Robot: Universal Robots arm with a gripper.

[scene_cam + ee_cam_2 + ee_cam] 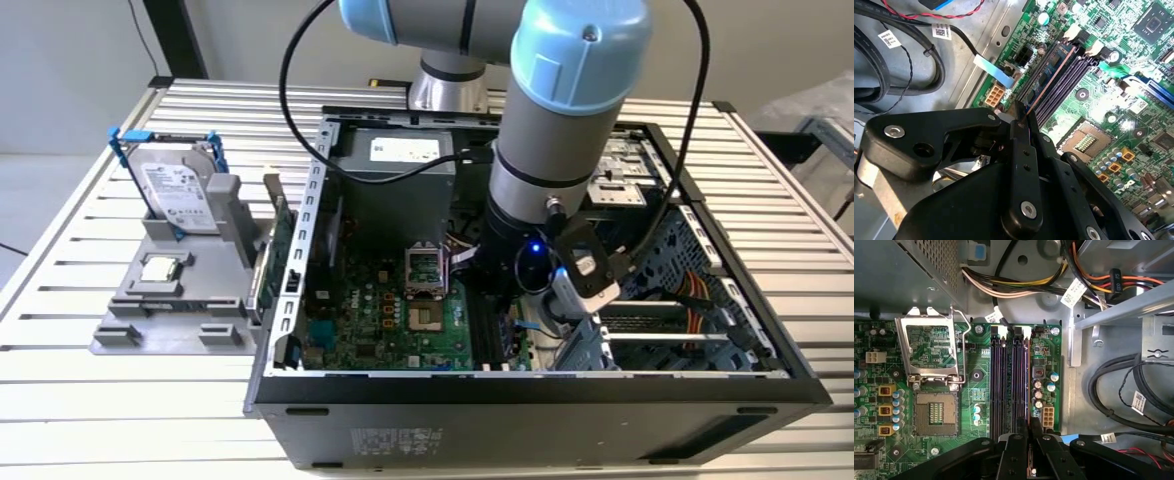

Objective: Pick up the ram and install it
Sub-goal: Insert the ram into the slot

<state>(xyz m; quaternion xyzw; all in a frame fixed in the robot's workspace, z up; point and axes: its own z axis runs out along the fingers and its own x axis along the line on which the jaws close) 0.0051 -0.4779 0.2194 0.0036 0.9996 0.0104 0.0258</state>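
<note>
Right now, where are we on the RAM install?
Pick-up looks done: the gripper is shut on the ram, seen edge-on. In hand: the stick sits over the memory slots inside the computer case, apparently entering one. Left: full seating; I cannot tell whether it has latched.

The bench (80,400) under everything is pale metal, ribbed with long grooves running across its top. Behind it stands a plain light grey wall (67,60), with a dark upright post (178,38) in front of it towards the exterior view's left. Below the wall on that side a strip of pale floor (34,190) shows. The light is even and soft, with no hard shadows.
</note>
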